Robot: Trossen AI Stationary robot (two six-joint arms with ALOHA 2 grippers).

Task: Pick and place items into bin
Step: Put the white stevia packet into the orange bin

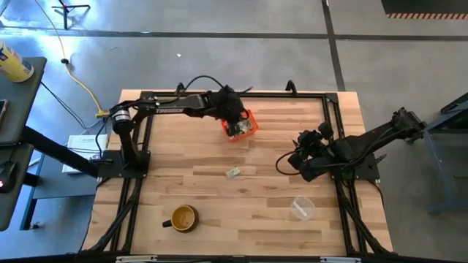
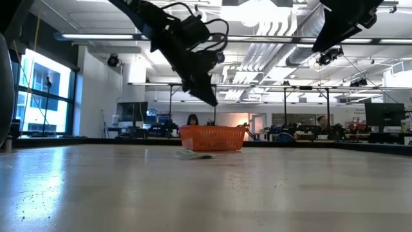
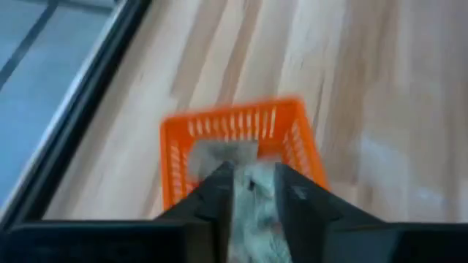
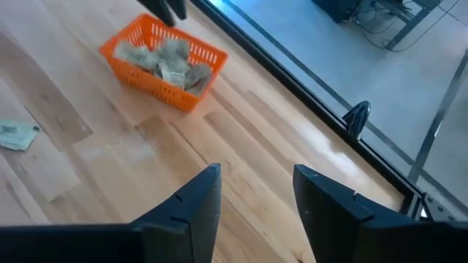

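Note:
The orange bin [image 1: 246, 129] stands on the far middle of the table, with several pale green-and-white scraps [image 4: 170, 60] inside it. My left gripper [image 3: 254, 191] hangs just above the bin [image 3: 232, 123], pointing down and part open. One more scrap [image 1: 233, 172] lies flat on the wood nearer the table's middle [image 4: 16, 136]. My right gripper [image 4: 256, 197] is open and hovers above bare wood right of centre [image 1: 297, 159], touching nothing. My left gripper holds nothing between its two fingers, coming from above and pointing down over the bin. The narrow gap between the fingers is empty, and the scraps seen through it lie in the bin.
A yellow-brown mug [image 1: 183, 218] stands near the table's near edge on the left. A clear plastic cup [image 1: 302, 207] lies near the right. A black frame rail [image 4: 307, 88] runs along the table's far edge behind the bin. Bare wood lies between the bin and the mug.

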